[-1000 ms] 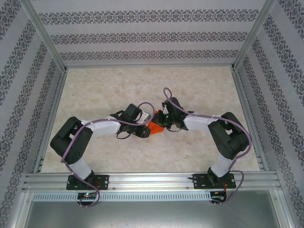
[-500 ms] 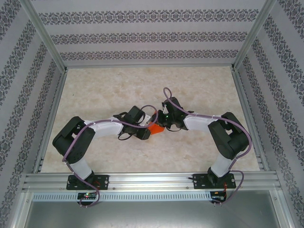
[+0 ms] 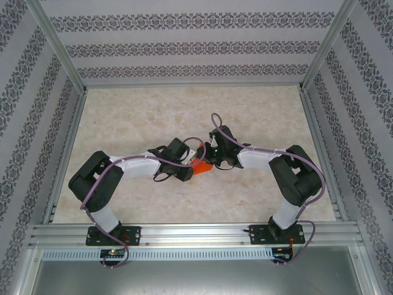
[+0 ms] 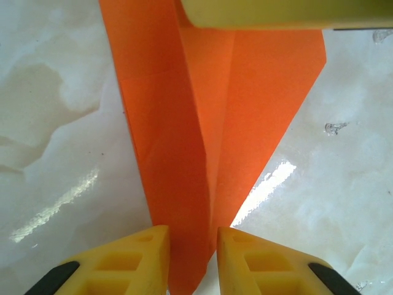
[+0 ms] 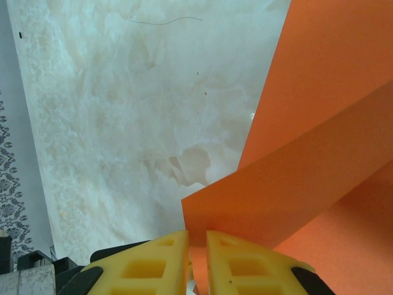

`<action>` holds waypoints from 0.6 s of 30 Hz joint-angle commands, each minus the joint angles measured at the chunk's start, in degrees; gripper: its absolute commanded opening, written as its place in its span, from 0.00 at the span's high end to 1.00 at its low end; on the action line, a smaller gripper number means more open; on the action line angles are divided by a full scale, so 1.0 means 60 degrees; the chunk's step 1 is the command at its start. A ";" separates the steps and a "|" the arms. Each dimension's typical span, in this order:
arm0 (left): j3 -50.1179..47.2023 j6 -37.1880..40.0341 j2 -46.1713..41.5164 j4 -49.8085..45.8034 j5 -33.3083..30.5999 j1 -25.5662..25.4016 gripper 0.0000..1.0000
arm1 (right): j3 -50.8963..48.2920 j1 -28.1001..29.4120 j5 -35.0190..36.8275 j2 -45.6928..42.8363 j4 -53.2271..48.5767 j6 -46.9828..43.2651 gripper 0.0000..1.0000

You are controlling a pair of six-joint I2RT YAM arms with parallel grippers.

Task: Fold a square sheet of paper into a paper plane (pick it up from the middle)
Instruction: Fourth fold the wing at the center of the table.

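The orange paper (image 4: 184,123) is folded into a narrow pointed shape with a raised centre crease and is low over the marble table between both arms (image 3: 201,166). My left gripper (image 4: 192,236) has its yellow fingers a little apart, with the paper's pointed end lying in the gap. My right gripper (image 5: 196,239) is slightly open at the edge of an orange flap (image 5: 307,184) that stands up from the sheet. In the top view the left gripper (image 3: 193,163) and right gripper (image 3: 210,161) meet nose to nose at the paper. A right finger (image 4: 276,12) crosses the top of the left wrist view.
The marble tabletop (image 3: 258,117) spreads out behind the arms. Aluminium frame posts (image 3: 61,55) and patterned walls (image 3: 196,43) close in the sides and back. A metal rail (image 3: 196,233) carries both arm bases at the near edge.
My left arm has slid a little right, toward the paper, and its jaws have narrowed around the pointed end. The right arm and its gripper look unchanged.
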 commanded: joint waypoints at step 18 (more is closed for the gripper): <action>0.0284 0.0164 0.0123 -0.0219 -0.0392 -0.0194 0.89 | 0.0195 -0.0109 0.0100 0.0078 -0.0003 0.0003 0.84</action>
